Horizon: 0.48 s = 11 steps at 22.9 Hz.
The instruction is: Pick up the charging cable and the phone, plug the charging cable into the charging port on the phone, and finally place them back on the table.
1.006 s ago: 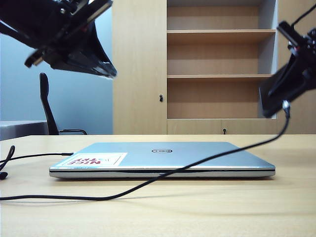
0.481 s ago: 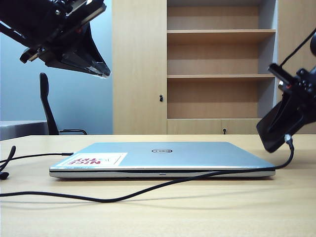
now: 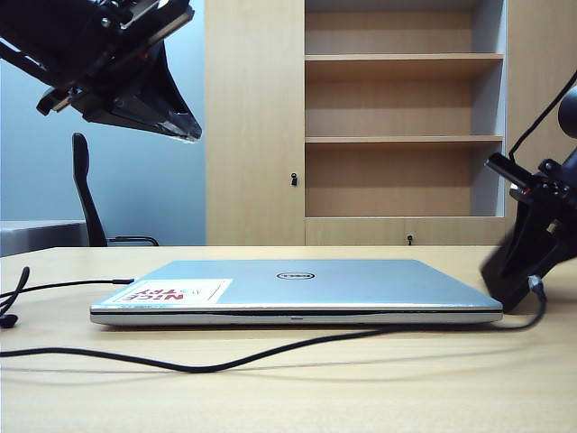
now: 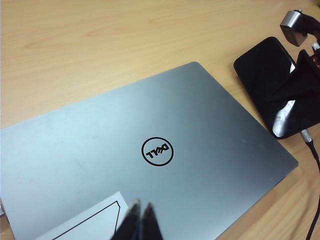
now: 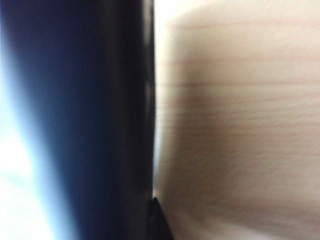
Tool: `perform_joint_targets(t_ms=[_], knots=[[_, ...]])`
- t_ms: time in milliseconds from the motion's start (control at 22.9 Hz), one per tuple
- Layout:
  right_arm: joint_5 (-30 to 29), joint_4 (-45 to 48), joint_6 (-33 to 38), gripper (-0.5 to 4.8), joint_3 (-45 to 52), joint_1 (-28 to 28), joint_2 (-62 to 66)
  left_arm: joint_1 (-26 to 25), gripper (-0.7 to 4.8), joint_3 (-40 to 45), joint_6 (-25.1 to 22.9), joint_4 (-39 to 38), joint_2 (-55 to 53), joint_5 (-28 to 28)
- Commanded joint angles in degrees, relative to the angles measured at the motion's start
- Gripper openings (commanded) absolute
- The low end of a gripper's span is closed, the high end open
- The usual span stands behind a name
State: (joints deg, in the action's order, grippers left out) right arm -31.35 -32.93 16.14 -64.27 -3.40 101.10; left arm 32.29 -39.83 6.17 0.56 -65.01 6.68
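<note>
The black phone leans tilted at the right, its lower edge down at the table beside the laptop's right corner. My right gripper is shut on it. In the left wrist view its dark finger lies across the phone. The charging cable is plugged into the phone's lower end and trails left across the table. The phone fills half the right wrist view, against the one fingertip that shows. My left gripper hangs shut and empty high above the laptop, seen at upper left.
A closed silver laptop with a red-and-white sticker lies mid-table. Another black cord runs off its left side. A wooden shelf cabinet and a chair stand behind the table.
My right gripper has come down with the phone from shelf height to the table by the laptop's corner. The cable has sagged flatter onto the table. The left arm has barely shifted.
</note>
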Motion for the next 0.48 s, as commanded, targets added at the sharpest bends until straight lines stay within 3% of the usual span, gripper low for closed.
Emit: perform_joint_targets(t_ms=[44,131,219,350,481], knots=[[4.63,0.81,-1.51,1.55,-0.28,-0.13,-0.33,0.04,-0.06,-0.28,-0.2,0.42,0.2,0.17],[4.7,0.79,-1.64,2.35,-0.28,-0.2,-0.33,0.04,-0.06,-0.28,-0.17,0.39,0.2,0.17],[4.74,0.55,-1.68,2.75,-0.39,-0.2,-0.5,0.04,-0.06,-0.28,-0.17,0.37,0.2,0.17],[8.0,-3.45,-2.75,2.75,-2.75,-0.17,-0.5,0.04,-0.06,-0.28,-0.17,0.37,0.2,0.17],[15.37,-12.87,-8.15,2.74,-8.59,-0.17,-0.52,0.04,-0.06,-0.28,-0.2,0.37,0.2,0.17]])
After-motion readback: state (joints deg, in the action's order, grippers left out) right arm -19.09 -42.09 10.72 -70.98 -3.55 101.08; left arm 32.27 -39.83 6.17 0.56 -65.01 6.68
